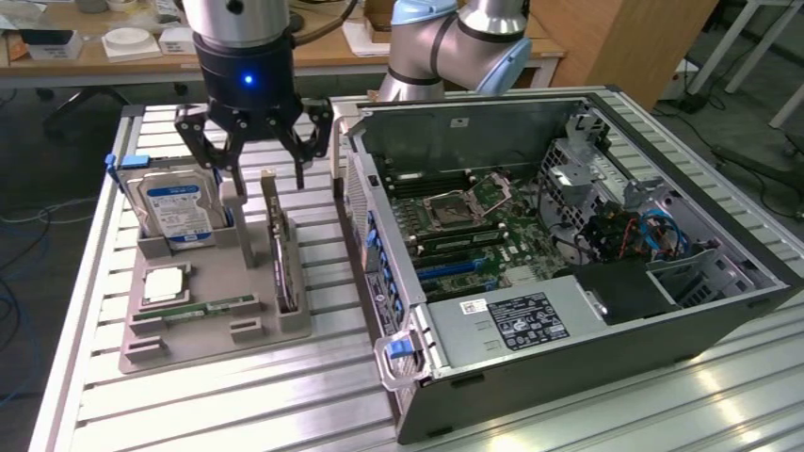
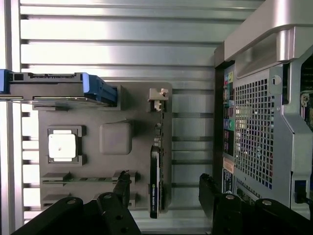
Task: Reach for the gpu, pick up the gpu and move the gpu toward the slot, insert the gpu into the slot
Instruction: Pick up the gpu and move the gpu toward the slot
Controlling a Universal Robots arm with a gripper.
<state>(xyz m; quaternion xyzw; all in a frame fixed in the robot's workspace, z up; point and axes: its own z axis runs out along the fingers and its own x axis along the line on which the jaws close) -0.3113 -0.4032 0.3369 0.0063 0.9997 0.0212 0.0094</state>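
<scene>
The gripper [image 2: 165,187] hangs wide open over the gpu [image 2: 155,181] — standing on edge in the grey holder [image 2: 139,142] — so I'd centre the jaws across the card's top edge before closing.

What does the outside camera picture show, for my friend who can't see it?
The robot's open gripper hangs above the gpu, which stands on edge in a grey holder on a metal table. A blue-labelled hard drive stands beside it, and an open computer case lies at the exterior view's right.
</scene>
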